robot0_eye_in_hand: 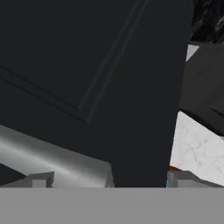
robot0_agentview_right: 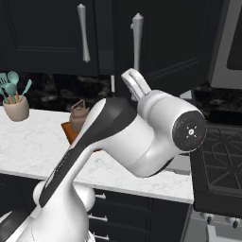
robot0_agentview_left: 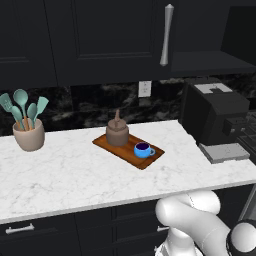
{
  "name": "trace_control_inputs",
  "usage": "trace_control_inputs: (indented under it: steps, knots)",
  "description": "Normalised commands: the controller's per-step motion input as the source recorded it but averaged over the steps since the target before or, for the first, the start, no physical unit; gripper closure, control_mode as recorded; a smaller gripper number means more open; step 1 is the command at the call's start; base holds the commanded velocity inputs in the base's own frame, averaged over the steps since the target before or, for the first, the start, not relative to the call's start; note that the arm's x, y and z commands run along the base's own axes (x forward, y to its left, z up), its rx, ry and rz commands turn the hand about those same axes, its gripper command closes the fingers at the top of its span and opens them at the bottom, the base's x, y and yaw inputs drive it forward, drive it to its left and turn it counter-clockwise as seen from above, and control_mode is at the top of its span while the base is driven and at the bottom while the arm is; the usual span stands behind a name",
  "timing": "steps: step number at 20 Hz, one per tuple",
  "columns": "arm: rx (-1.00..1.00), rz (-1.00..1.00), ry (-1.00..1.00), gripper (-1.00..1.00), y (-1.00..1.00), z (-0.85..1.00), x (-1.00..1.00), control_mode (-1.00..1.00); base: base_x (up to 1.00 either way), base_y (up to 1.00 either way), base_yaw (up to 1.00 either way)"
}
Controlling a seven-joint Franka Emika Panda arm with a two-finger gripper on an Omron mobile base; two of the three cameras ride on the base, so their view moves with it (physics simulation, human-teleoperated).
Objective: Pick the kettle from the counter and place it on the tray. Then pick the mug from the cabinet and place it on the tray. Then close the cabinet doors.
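The brown-grey kettle (robot0_agentview_left: 117,133) (robot0_agentview_right: 79,113) stands on the reddish-brown tray (robot0_agentview_left: 112,146) (robot0_agentview_right: 68,130) on the white marble counter (robot0_agentview_left: 75,170). The blue mug (robot0_agentview_left: 144,149) sits on the same tray, right of the kettle. My gripper (robot0_eye_in_hand: 111,179) is open and held close against a black cabinet door (robot0_eye_in_hand: 109,65). The end of that door's silver bar handle (robot0_eye_in_hand: 57,162) lies between the spread fingertips. The left door (robot0_agentview_left: 110,35) with its handle (robot0_agentview_left: 166,35) is shut. The right door (robot0_agentview_right: 179,42) with its handle (robot0_agentview_right: 137,35) stands angled, and the cabinet's inner shelf (robot0_agentview_left: 210,62) shows beside it.
A beige pot with teal utensils (robot0_agentview_left: 28,134) stands at the counter's left end. A black coffee machine (robot0_agentview_left: 215,117) stands at the right end, with a stove (robot0_agentview_right: 220,165) beyond it. Dark drawers (robot0_agentview_left: 60,230) run below the counter.
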Motion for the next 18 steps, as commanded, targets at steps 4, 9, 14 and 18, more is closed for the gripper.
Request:
trace_control_inputs:
  steps: [4,9,14,18]
  knots:
    - [-0.01,0.11,0.00,-1.00,0.44,-0.12,0.79,-1.00,0.00,0.00,0.00]
    - [0.00,0.08,-0.01,-1.00,0.33,-0.11,0.86,-1.00,0.00,0.00,0.00]
    - [0.00,0.00,0.00,-1.00,0.12,-0.04,0.89,-1.00,0.00,0.00,0.00]
    - [-0.03,0.00,0.00,-1.00,0.01,-0.03,0.88,-1.00,0.00,0.00,0.00]
